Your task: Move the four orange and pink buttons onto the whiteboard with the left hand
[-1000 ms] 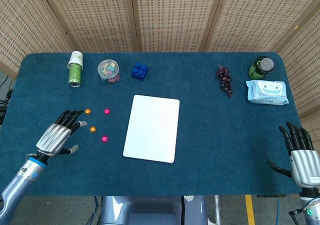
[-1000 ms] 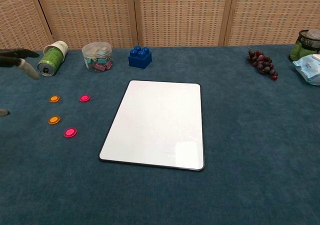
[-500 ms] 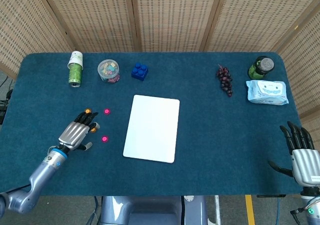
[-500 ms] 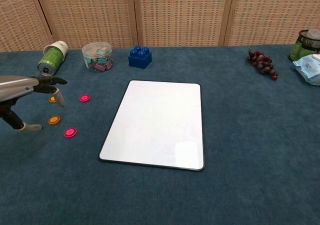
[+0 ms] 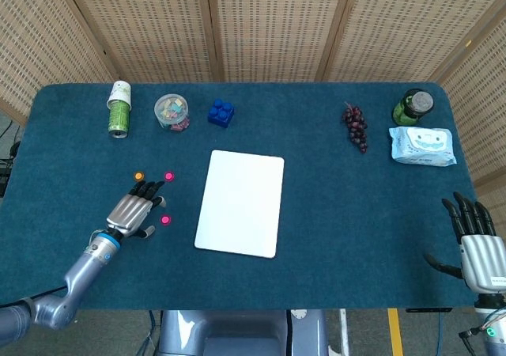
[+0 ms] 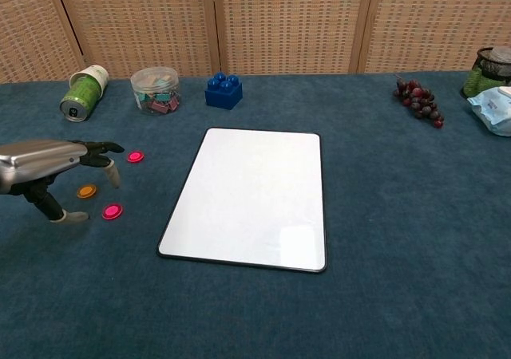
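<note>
Two pink buttons [image 5: 168,176] [image 5: 165,220] and an orange button [image 5: 139,176] lie left of the whiteboard [image 5: 239,203]. My left hand [image 5: 138,208] hovers over this cluster with its fingers spread and nothing in it, covering the second orange button in the head view. The chest view shows that orange button [image 6: 86,191] just under the left hand [image 6: 48,166], with the pink buttons [image 6: 112,211] [image 6: 136,156] beside it and the whiteboard [image 6: 247,198] to the right. There the hand hides the far orange button. My right hand [image 5: 478,249] rests open at the front right edge.
Along the back stand a green can [image 5: 118,109], a clear jar of clips [image 5: 171,111] and a blue brick [image 5: 220,113]. At the back right are grapes [image 5: 355,126], a wipes pack [image 5: 421,146] and a green jar [image 5: 413,107].
My left hand has moved right, from the table's left side to over the button cluster, and now covers one orange button in the head view. The right hand has stayed still.
</note>
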Tool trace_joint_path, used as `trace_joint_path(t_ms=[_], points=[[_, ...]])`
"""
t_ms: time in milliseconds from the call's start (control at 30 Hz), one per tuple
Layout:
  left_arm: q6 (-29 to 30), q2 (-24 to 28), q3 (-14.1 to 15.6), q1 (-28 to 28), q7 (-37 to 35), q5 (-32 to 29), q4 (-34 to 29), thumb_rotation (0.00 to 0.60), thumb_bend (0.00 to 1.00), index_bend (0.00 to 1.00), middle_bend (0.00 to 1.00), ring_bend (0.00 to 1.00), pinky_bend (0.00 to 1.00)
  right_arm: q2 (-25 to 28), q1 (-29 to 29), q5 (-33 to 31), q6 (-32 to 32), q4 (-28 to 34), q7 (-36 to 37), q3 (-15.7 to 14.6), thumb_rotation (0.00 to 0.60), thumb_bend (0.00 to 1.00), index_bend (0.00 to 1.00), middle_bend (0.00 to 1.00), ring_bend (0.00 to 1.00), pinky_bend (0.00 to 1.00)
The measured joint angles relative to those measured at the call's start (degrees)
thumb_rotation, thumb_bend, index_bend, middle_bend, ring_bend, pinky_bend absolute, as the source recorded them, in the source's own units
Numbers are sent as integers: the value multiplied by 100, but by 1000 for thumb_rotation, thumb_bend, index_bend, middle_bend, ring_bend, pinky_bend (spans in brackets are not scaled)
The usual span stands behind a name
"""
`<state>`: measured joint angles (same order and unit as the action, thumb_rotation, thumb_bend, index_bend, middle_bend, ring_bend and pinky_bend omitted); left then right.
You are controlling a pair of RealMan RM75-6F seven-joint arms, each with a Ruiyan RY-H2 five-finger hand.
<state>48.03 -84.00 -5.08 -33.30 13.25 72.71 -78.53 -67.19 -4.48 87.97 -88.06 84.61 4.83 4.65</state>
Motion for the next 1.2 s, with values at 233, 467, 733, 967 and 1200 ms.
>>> trace_joint_path(t_ms=[233,467,733,967,1200], points=[[-63,-174,13,-116,138,-136,121,600,326,342,0,0,0,-1,-8,-41,40,-23,25,8,600,0,0,0,0,0],[-65,-303,35,-178,315,-306,209,600,326,387,0,0,0,-2,-15,-74,65,-48,60,20,600,0,0,0,0,0],[-90,-375,56,-213,369,-451,273,600,331,499,0,0,0,-1,-22,-97,92,-59,91,26,600,0,0,0,0,0],[-93,-393,52,-248,277,-473,315,600,335,603,0,0,0,9,-24,-118,106,-52,126,33,600,0,0,0,0,0],[49,-243,5,-272,271,-428,82,600,335,603,0,0,0,16,-25,-117,121,-45,136,26,600,0,0,0,0,0]])
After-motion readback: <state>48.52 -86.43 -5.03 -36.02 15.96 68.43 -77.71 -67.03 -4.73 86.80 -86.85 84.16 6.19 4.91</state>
